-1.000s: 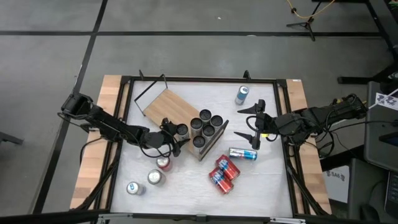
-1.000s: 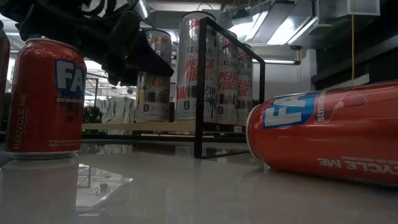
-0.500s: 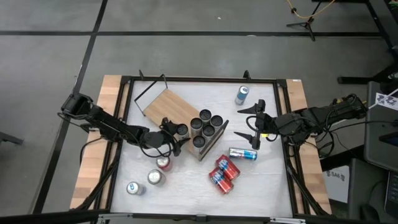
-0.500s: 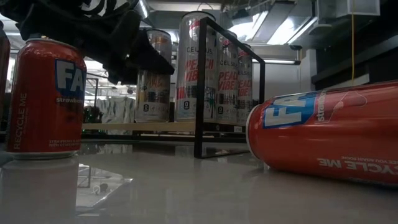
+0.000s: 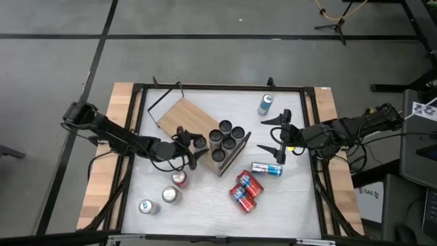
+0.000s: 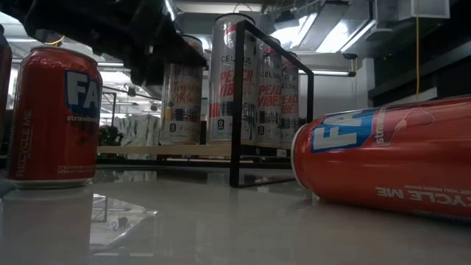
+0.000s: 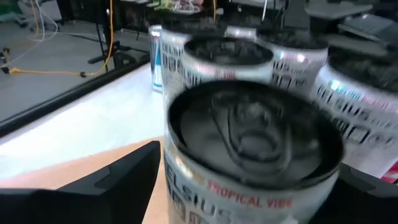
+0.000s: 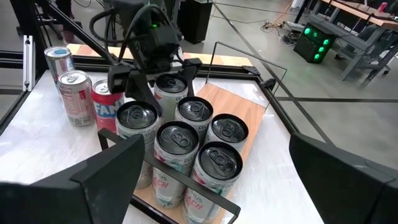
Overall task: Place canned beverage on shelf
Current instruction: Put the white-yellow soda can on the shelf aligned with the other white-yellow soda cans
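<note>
The shelf (image 5: 179, 113) is a light-wood board on a black wire frame, lying aslant at the table's middle. Several silver Celsius cans (image 5: 226, 137) stand upright on its right end. My left gripper (image 5: 190, 146) is open at the nearest of them, a Tropical Vibe can (image 7: 249, 143), also seen from above (image 5: 199, 143). Its two fingers stand one on each side of that can, just short of it. The can stands on its base on the board. My right gripper (image 5: 268, 135) is open wide and empty, right of the shelf.
Two red cans (image 5: 244, 189) and a blue-silver can (image 5: 266, 169) lie near the shelf's right end. A red can (image 5: 179, 179) and two silver cans (image 5: 158, 201) stand at the near left. One can (image 5: 265, 104) stands at the far right.
My left gripper has risen a little at the front of the Tropical Vibe can. The can has stayed upright on the shelf.
</note>
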Robot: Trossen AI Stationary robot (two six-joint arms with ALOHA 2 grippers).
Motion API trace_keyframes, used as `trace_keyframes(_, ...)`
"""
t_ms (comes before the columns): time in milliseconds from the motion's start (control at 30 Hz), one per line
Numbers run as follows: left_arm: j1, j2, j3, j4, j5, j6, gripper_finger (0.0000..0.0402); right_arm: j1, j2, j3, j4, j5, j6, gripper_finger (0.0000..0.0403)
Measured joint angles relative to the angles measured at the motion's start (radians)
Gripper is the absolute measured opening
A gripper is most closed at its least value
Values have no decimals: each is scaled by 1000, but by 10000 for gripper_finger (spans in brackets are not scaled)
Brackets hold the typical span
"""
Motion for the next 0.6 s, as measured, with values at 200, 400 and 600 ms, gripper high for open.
trace_keyframes(200, 0, -52, 0, 2, 0, 0, 326, 0, 0, 0, 0, 0, 0, 396)
trace_keyframes(400, 0, -108, 0, 5, 0, -1, 326, 0, 0, 0, 0, 0, 0, 396)
trace_keyframes(600, 3, -163, 0, 7, -2, -1, 326, 0, 0, 0, 0, 0, 0, 396)
